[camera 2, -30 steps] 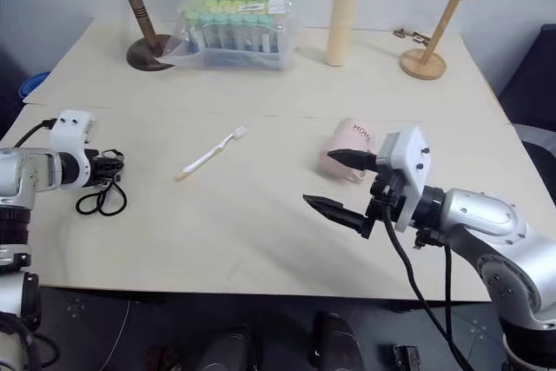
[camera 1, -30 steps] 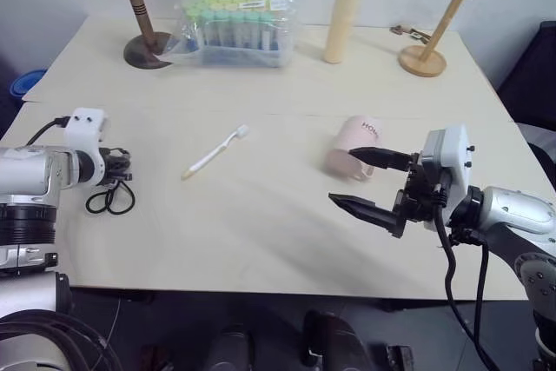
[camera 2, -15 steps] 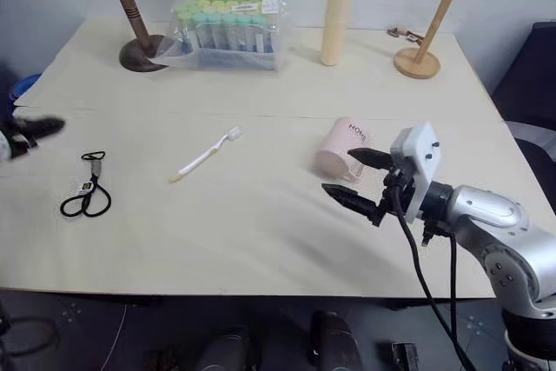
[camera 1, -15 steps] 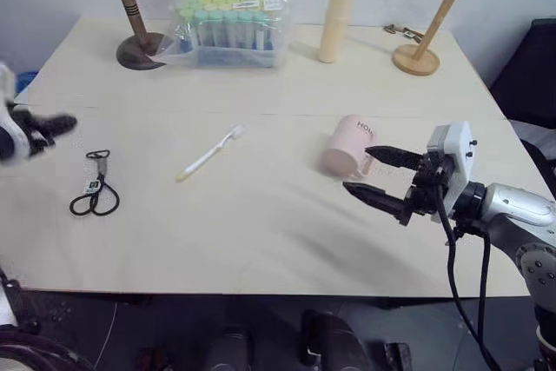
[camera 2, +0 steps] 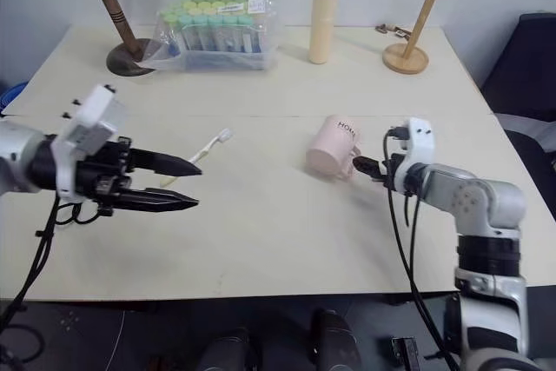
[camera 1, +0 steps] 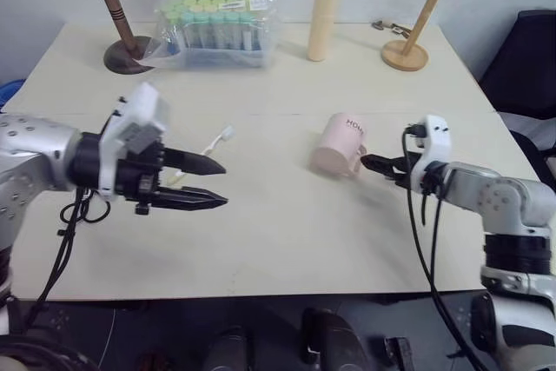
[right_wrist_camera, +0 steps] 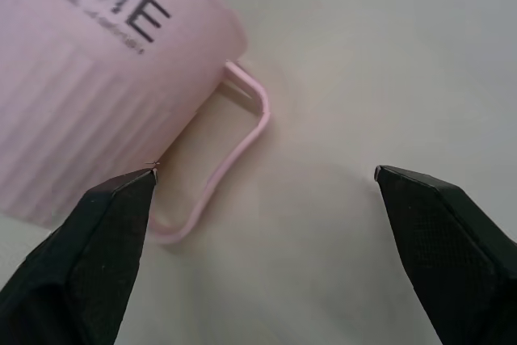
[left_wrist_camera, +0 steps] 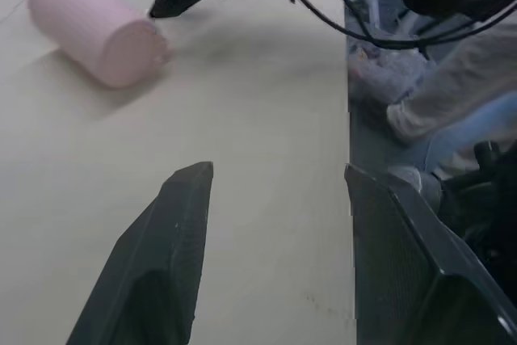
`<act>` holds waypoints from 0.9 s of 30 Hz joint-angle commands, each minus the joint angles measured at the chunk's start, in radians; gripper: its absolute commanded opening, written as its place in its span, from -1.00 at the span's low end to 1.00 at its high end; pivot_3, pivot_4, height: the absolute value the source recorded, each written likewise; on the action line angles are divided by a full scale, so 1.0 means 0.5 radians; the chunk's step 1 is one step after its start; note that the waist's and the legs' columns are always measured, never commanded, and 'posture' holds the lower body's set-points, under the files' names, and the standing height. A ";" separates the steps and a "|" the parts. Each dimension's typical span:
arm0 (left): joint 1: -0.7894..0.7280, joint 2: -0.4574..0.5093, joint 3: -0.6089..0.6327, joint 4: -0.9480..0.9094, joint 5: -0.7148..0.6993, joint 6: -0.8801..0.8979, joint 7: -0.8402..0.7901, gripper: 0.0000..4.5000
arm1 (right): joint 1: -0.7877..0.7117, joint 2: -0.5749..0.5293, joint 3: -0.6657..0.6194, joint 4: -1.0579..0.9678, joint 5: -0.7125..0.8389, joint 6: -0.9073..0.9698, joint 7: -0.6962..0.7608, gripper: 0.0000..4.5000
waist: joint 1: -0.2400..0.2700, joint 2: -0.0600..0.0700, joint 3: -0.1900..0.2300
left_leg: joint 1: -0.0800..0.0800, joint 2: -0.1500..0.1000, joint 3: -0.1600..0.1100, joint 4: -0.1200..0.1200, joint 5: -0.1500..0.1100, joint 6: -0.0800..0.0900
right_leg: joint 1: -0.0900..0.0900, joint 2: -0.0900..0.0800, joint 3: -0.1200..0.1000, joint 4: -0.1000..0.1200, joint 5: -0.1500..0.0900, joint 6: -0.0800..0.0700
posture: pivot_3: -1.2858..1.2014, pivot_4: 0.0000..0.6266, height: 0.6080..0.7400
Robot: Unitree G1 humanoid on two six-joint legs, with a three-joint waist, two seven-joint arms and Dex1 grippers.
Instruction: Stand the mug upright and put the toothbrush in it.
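Reaching with its fingers spread wide, the right gripper [camera 1: 375,165] comes up to the handle side of the mug [camera 1: 339,145], which lies on its side on the table [camera 1: 287,232] with its "HOME" lettering facing up; in the right wrist view one fingertip sits just at the mug's ribbed wall beside the handle, the other well out over bare tabletop. Across the table, the left gripper [camera 1: 204,182] hangs with its fingers parted and nothing between them, in front of the toothbrush [camera 2: 208,143], which lies flat on the table well apart from the mug. A pair of black-handled scissors lies beneath the left arm; a pack of tubes [camera 1: 213,28], a tall bottle [camera 1: 323,13] and two wooden stands line the far edge. Righting the mug looks best done by bracketing its body rather than the thin handle, closing gently, then tipping it onto its base before the brush is fetched.
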 commanded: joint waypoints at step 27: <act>-0.194 -0.188 0.007 0.115 -0.005 -0.073 0.188 0.25 | -0.260 0.492 0.207 0.038 -0.595 -1.009 0.210 -0.99 | -0.046 0.006 0.003 | -0.001 0.002 -0.004 -0.002 0.000 0.000 | -0.001 0.001 0.000 0.000 0.000 0.000 | 0.03 -0.52 1.00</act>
